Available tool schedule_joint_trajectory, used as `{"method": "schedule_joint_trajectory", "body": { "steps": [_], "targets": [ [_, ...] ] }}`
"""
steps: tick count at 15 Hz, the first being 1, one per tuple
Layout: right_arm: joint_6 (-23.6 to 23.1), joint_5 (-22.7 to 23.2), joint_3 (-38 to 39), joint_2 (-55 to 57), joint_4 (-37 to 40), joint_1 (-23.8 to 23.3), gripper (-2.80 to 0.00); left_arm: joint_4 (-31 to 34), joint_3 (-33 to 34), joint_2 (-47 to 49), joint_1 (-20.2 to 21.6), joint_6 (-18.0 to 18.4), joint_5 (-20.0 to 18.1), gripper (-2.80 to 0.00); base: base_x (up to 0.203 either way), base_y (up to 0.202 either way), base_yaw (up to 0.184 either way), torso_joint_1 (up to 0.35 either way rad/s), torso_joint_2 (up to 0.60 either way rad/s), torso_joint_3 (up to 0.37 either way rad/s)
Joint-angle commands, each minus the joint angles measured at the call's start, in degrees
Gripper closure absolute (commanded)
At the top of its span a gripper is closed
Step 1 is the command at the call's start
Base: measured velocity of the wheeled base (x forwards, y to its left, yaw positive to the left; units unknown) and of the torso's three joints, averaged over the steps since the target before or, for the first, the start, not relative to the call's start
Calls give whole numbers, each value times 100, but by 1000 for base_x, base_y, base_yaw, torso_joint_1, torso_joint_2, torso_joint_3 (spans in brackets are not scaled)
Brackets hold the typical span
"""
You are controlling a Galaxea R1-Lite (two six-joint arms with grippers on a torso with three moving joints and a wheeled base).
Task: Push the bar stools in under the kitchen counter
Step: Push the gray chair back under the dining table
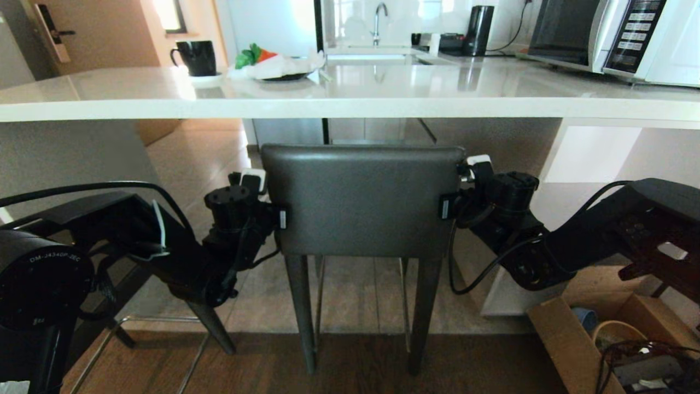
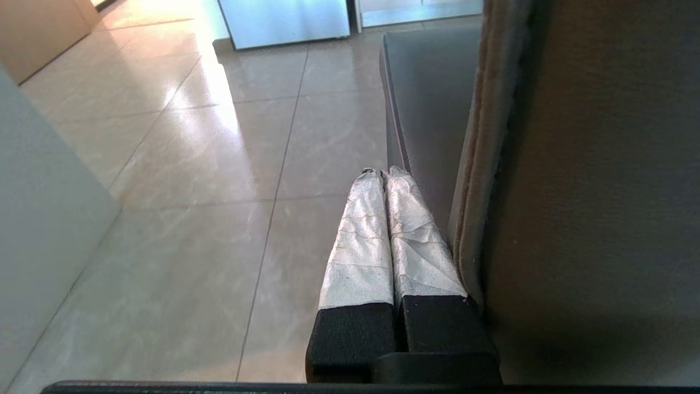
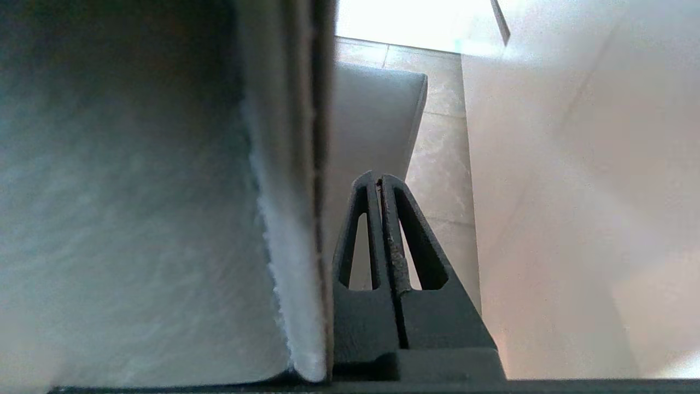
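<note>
Now we flank one bar stool (image 1: 362, 200), its backrest straight ahead, just short of the kitchen counter (image 1: 350, 101) edge. Our left gripper (image 2: 381, 174) and right gripper (image 3: 377, 178), both pinched together on nothing, lie alongside the backrest's two side edges. The stool sits squarely between them, neither arm nearer, so pushing forward should slide it under.
</note>
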Motion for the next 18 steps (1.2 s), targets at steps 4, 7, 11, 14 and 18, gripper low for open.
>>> {"method": "schedule_joint_trajectory", "body": {
  "steps": [4,7,11,14,18],
  "targets": [
    [-4,-2,26,-22,-41,10,0,-64,45,-63,-37,4,-25,0,169,0,3,4,2,2],
    [-4,-2,155,-101,-51,10,0,-72,77,-91,-55,4,-18,0,0,0,0,0,0,0],
    [-13,-2,170,-128,-44,10,0,-72,75,-91,-81,4,-18,0,0,0,0,0,0,0],
    [-4,-2,184,-136,-44,1,0,-72,123,-150,-64,2,-16,0,0,0,0,0,0,0],
    [22,-10,269,-372,-53,-43,0,-372,634,-389,5,-37,-5,0,0,0,0,0,0,0]
  ]
}}
